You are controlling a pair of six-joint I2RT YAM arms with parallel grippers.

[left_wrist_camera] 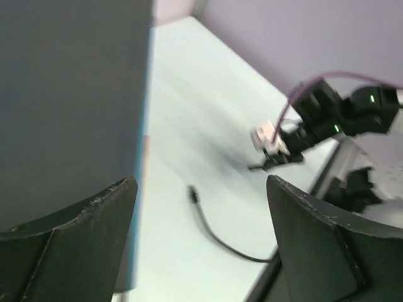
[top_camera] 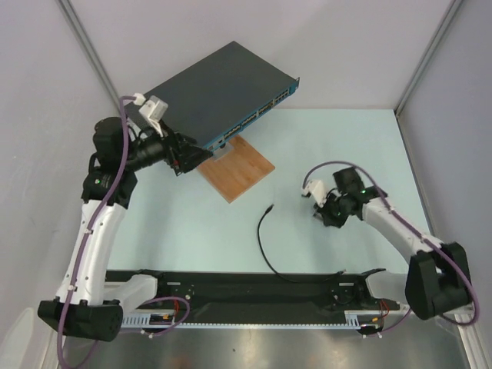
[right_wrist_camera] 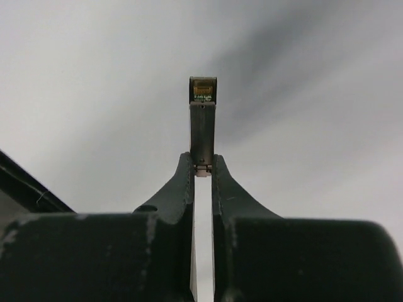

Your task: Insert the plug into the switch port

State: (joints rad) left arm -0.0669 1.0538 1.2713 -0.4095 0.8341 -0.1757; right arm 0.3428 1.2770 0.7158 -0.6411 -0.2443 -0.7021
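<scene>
Pinching a short grey metal module (right_wrist_camera: 203, 132) by its base, the right gripper (right_wrist_camera: 201, 165) has its fingers pressed together on it, over the right side of the pale teal table (top_camera: 338, 146).

The module's far tip shows gold contacts; the marking beneath them is too small to read. The left gripper (top_camera: 196, 156) is spread wide at the near corner of the wide flat dark-grey switch box (top_camera: 215, 88), beside the brown wooden board (top_camera: 237, 169). The switch port (top_camera: 257, 115) sits in the teal-blue front strip. The small black plug (top_camera: 269, 207) lies loose on the table between the arms, well apart from both grippers, its thin black cable (top_camera: 264, 246) curving back towards the bases.
</scene>
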